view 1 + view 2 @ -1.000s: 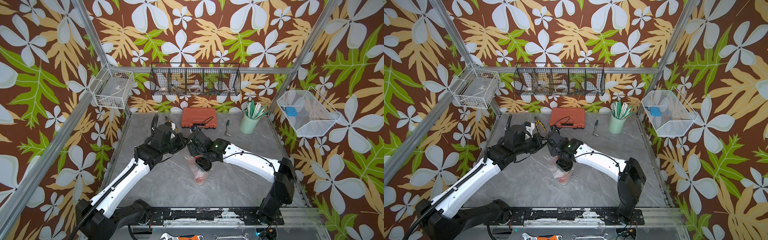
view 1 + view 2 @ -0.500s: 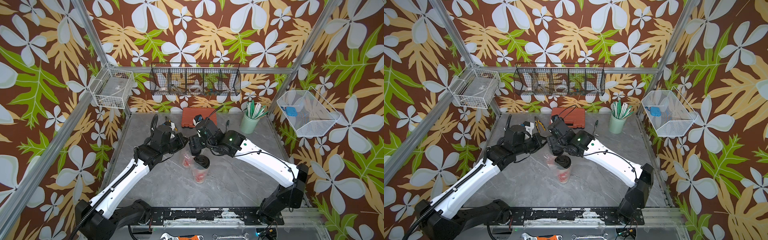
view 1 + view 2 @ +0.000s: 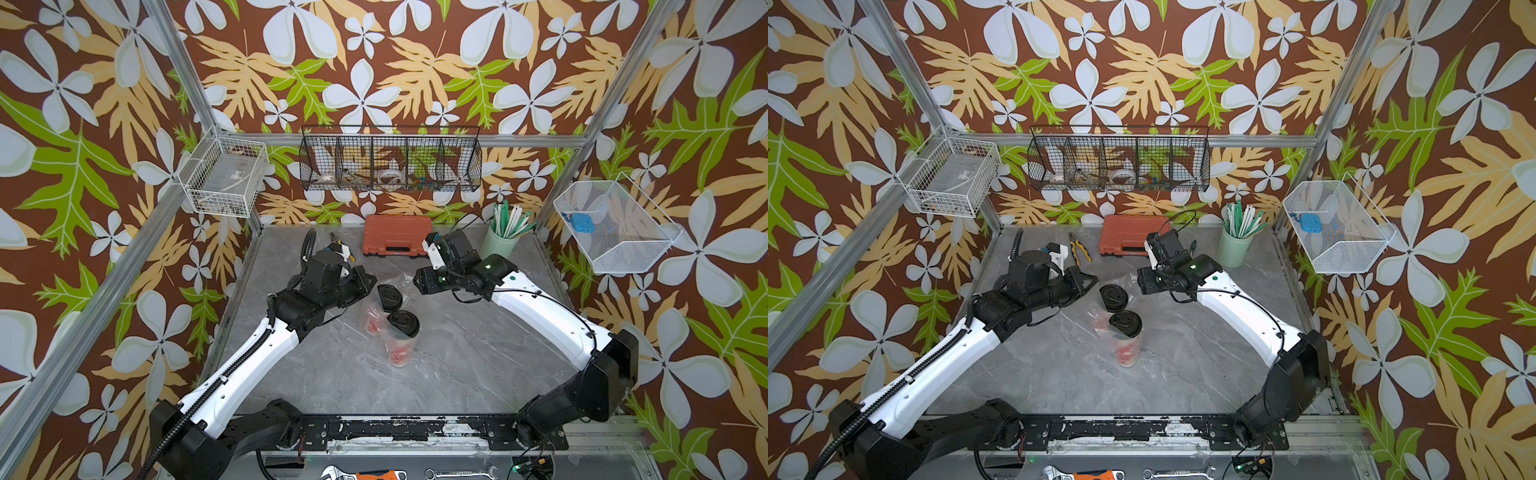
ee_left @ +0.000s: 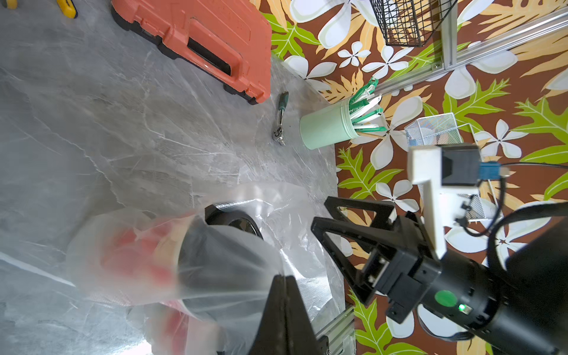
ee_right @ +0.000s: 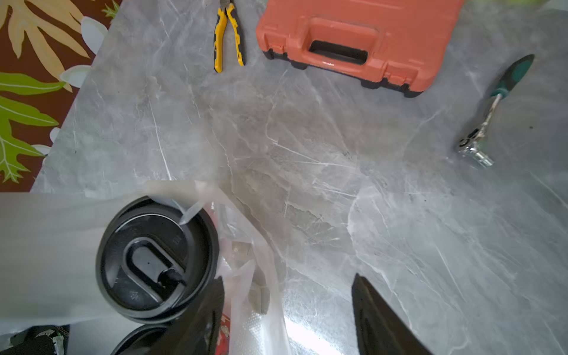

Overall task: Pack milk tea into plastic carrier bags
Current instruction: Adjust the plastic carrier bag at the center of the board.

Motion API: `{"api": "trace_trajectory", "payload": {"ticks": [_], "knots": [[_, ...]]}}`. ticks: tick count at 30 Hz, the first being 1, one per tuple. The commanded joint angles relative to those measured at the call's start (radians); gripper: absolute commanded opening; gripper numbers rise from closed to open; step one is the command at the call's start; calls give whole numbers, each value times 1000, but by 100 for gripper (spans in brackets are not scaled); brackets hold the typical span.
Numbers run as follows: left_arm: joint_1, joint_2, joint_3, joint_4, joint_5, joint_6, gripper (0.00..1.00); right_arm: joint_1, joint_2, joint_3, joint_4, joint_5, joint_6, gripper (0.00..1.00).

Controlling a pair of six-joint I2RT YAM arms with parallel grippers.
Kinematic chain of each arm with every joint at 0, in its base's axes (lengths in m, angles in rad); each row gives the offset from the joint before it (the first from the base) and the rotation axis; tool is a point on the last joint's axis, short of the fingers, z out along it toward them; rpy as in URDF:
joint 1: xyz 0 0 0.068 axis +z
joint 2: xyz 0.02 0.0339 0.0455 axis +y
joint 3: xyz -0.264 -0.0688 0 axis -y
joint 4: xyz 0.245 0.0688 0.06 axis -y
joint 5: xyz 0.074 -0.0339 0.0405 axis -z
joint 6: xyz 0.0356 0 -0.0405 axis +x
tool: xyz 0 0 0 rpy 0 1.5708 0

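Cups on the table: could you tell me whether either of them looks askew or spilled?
The far cup seems to lean, its lid offset from its red body; the bag pinched by the left hand drapes over that lid. The near cup looks upright. No spill shows.

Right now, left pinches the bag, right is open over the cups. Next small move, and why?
Probably lower the right gripper and close it on the loose bag film lying between its open jaws, beside the rear cup's lid. The left gripper is shut on bag film stretched across that lid, so the bag mouth likely needs a second hold.
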Motion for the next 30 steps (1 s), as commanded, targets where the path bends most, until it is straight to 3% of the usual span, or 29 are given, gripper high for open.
{"api": "trace_trajectory", "payload": {"ticks": [1, 4, 10, 20, 24, 30], "knots": [[0, -6, 1, 5, 2, 6, 0, -7, 26, -12, 25, -69, -27, 60], [0, -9, 3, 2, -1, 7, 0, -7, 45, -18, 29, -85, -29, 49], [0, 0, 24, -5, -16, 14, 0, -7, -21, 18, -14, -60, 9, 0], [5, 87, 139, -48, -17, 55, 0, 46, -108, 90, -101, -90, 64, 0], [16, 125, 170, -78, -11, 91, 0, 53, -117, 72, -124, 32, 72, 2], [30, 169, 181, -116, -10, 167, 0, 4, -150, -27, -33, -13, 62, 51]]}}
